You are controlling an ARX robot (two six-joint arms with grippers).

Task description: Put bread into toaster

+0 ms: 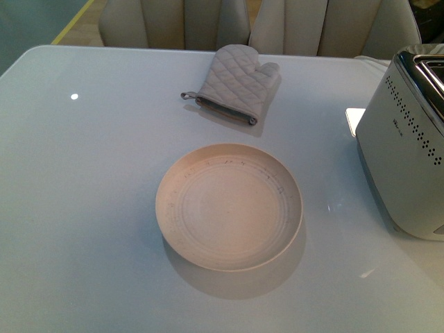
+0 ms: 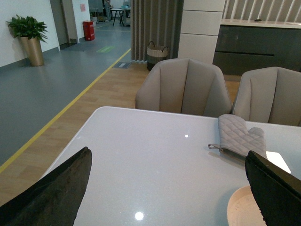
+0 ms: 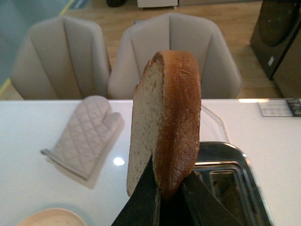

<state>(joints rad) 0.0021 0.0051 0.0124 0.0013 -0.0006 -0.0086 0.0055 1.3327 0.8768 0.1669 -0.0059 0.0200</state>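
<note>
In the right wrist view my right gripper (image 3: 169, 193) is shut on the bread (image 3: 164, 117), a tan slice with a golden-brown crust held upright on edge between the two black fingers. Behind and below it lies the toaster's chrome top with its dark slots (image 3: 225, 181). In the front view the silver-white toaster (image 1: 406, 156) stands at the table's right edge; neither arm nor the bread shows there. In the left wrist view my left gripper (image 2: 169, 188) is open and empty above the table, its black fingers (image 2: 56, 193) wide apart.
A round cream plate (image 1: 229, 206) lies bare at the table's middle, its edge also in the left wrist view (image 2: 240, 209). A quilted grey oven mitt (image 1: 234, 83) lies behind it. Beige chairs (image 1: 173, 21) stand along the table's far edge.
</note>
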